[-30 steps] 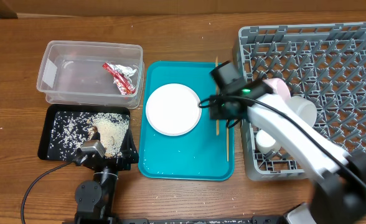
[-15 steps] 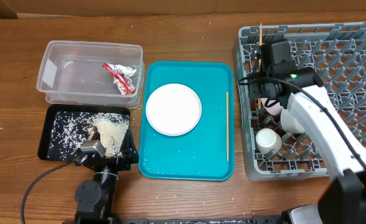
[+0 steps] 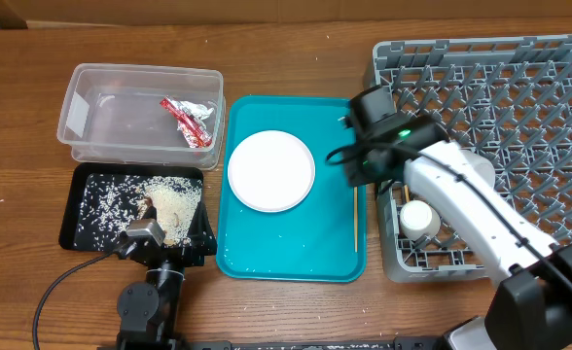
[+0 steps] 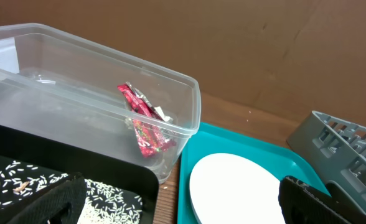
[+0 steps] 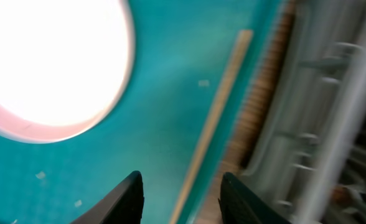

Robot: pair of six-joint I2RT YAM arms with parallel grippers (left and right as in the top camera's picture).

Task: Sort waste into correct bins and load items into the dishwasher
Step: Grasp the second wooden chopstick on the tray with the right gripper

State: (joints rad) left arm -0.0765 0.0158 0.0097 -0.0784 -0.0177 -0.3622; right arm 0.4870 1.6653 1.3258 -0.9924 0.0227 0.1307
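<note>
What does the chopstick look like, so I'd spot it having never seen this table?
Find the big teal tray in the middle. A round white plate sits on it; right of the plate, along the tray's right edge, lies the chopstick. It is the only thin, pale wooden stick on the tray.

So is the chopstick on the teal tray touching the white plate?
Apart. The overhead view shows a wide strip of bare teal tray between the plate and the chopstick, which lies along the tray's right edge.
</note>
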